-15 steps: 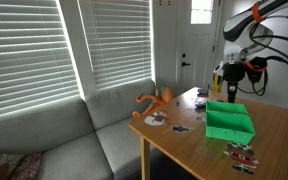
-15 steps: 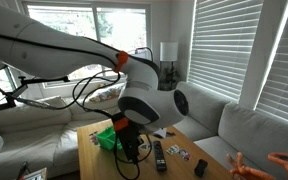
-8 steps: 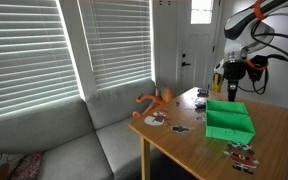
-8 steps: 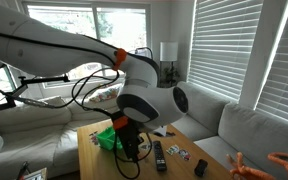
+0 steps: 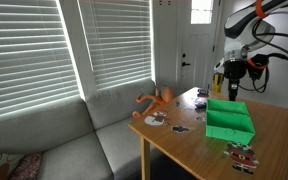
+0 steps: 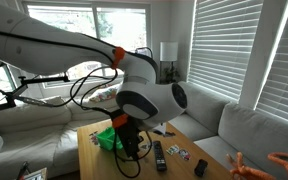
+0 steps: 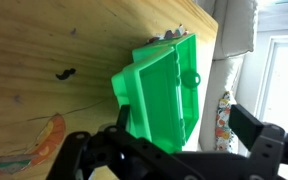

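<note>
My gripper [image 7: 189, 120] is open, its two dark fingers [image 7: 256, 124] spread wide, and it holds nothing. It hangs above a green plastic bin [image 7: 162, 92] that stands on the wooden table [image 7: 44, 60]. In an exterior view the gripper [image 5: 231, 88] is just above the far edge of the bin [image 5: 229, 121]. In an exterior view the big arm body covers most of the gripper, and the bin [image 6: 106, 137] shows beside it at the table's left.
An orange toy [image 5: 156, 99] lies at the table corner by the grey sofa [image 5: 74, 140]. Small flat items [image 5: 243, 154] and a black remote [image 6: 159, 153] lie on the table. Window blinds stand behind the sofa.
</note>
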